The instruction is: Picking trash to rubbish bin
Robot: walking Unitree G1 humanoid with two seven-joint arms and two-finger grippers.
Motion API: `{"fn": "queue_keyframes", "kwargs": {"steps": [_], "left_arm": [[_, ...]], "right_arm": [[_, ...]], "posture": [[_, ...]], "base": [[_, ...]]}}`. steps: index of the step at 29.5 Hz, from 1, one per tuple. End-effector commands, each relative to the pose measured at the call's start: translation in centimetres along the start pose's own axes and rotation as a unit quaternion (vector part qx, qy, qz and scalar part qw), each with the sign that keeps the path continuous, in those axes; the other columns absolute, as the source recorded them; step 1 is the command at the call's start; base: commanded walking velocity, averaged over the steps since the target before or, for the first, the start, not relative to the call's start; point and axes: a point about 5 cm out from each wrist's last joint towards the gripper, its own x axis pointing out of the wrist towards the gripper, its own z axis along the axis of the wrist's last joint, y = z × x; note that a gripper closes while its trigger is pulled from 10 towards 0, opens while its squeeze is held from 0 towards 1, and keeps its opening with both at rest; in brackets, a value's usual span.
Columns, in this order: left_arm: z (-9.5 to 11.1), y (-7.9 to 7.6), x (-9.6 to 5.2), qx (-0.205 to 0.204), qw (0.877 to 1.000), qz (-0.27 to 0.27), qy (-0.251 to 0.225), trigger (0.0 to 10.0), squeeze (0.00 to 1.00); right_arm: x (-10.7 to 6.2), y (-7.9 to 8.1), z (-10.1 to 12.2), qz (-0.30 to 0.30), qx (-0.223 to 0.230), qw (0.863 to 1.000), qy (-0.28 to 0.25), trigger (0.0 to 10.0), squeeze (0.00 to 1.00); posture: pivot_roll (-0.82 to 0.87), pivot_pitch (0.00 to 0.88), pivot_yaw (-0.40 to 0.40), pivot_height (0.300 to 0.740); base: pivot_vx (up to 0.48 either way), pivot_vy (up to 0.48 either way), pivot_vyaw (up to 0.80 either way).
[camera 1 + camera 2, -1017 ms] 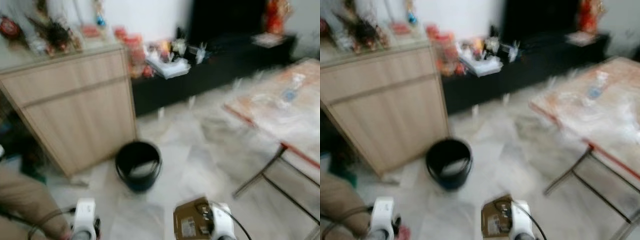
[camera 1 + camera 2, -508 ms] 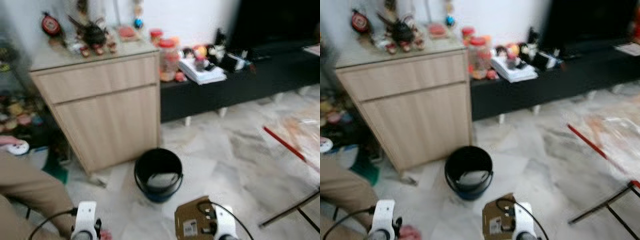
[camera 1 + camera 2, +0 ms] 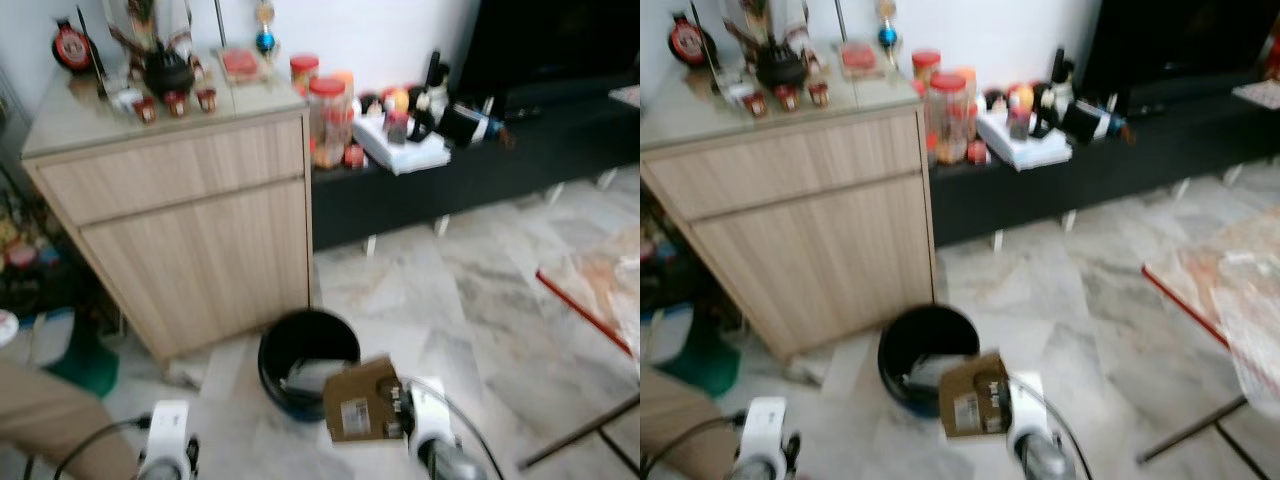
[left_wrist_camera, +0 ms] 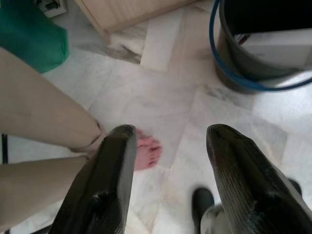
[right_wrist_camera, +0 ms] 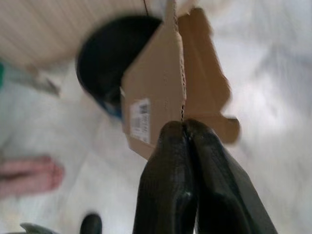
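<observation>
A black bin (image 3: pixel 307 361) with a blue handle stands on the marble floor beside a wooden cabinet; white paper lies inside it. My right gripper (image 5: pixel 184 127) is shut on a torn brown cardboard box (image 3: pixel 361 400) bearing a white label, and holds it at the near rim of the bin (image 5: pixel 109 58). In the right eye view the cardboard box (image 3: pixel 974 396) overlaps the front edge of the bin (image 3: pixel 923 351). My left gripper (image 4: pixel 168 141) is open over bare floor, with the bin (image 4: pixel 263 48) off to one side.
A light wooden cabinet (image 3: pixel 190 215) stands behind the bin, a low black TV bench (image 3: pixel 470 165) cluttered with jars and books to its right. A folding table's red edge (image 3: pixel 585 310) is at right. A person's bare foot (image 4: pixel 145 151) and beige trouser leg (image 4: pixel 44 117) are near my left gripper.
The camera has moved closer and turned toward the bin. My right gripper has carried the cardboard box forward up to the bin's rim. The left gripper stays low.
</observation>
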Motion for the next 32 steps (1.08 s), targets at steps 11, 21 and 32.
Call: {"fn": "queue_keyframes", "kwargs": {"steps": [11,21,32], "left_arm": [[-0.1,1.0,-0.1,0.002,1.0,0.015,0.001,10.0,0.0],[-0.1,1.0,-0.1,-0.004,1.0,0.017,-0.003,10.0,0.0],[-0.1,1.0,-0.1,-0.005,1.0,0.017,-0.001,10.0,0.0]], "right_arm": [[1.0,3.1,3.5,0.079,-0.044,0.994,-0.057,10.0,0.0],[0.8,2.8,2.1,0.076,-0.048,0.995,-0.032,10.0,0.0],[0.5,2.1,1.0,0.055,-0.043,0.998,-0.009,10.0,0.0]], "posture": [[0.01,0.019,-0.027,0.74],[0.01,0.018,-0.028,0.74],[0.01,0.02,-0.031,0.74]], "base": [[0.366,0.0,0.0],[0.102,0.0,0.5],[0.0,0.0,0.0]]}}
